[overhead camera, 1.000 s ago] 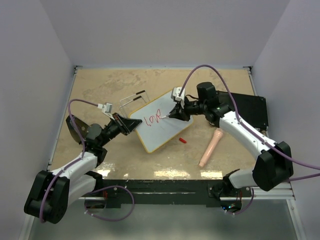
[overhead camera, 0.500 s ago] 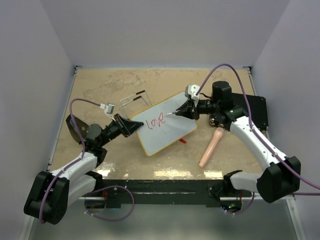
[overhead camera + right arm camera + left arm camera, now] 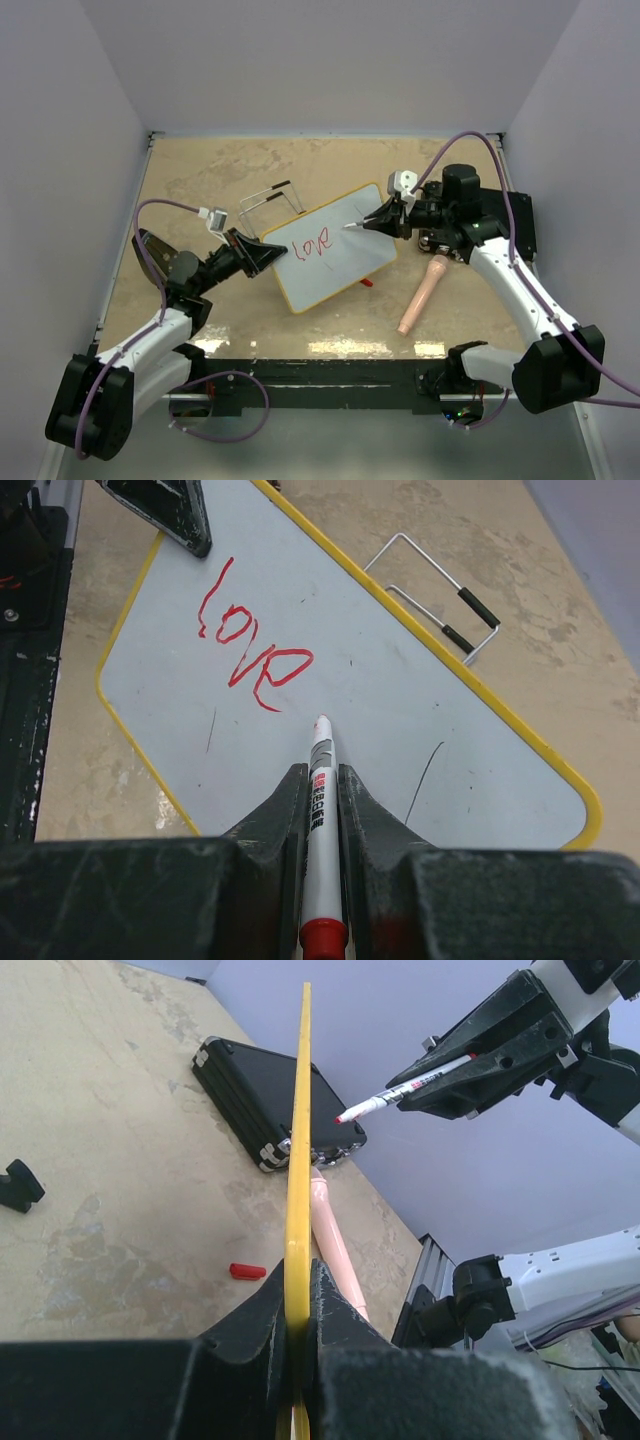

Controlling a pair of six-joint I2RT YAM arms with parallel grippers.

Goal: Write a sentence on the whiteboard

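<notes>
The whiteboard (image 3: pixel 338 268) lies slanted at mid-table, yellow-rimmed, and appears edge-on as a yellow strip (image 3: pixel 297 1130) in the left wrist view. My left gripper (image 3: pixel 262 252) (image 3: pixel 297 1295) is shut on its left edge. Of the sentence, only the red word "love" (image 3: pixel 311 243) (image 3: pixel 250 648) shows on the board face (image 3: pixel 400 740). My right gripper (image 3: pixel 388 219) (image 3: pixel 320 780) is shut on a white marker with a red end (image 3: pixel 320 820) (image 3: pixel 405 1090). Its tip points at the board just right of "love", a small gap off the surface.
A black case (image 3: pixel 500 215) (image 3: pixel 265 1095) lies at the right. A pink handle-like object (image 3: pixel 420 292) and a red marker cap (image 3: pixel 366 282) (image 3: pixel 247 1271) rest near the board's right corner. A wire stand (image 3: pixel 270 197) (image 3: pixel 440 600) sits behind the board.
My right gripper has drawn back to the right with the marker, away from "love". The board has turned slightly with the left gripper.
</notes>
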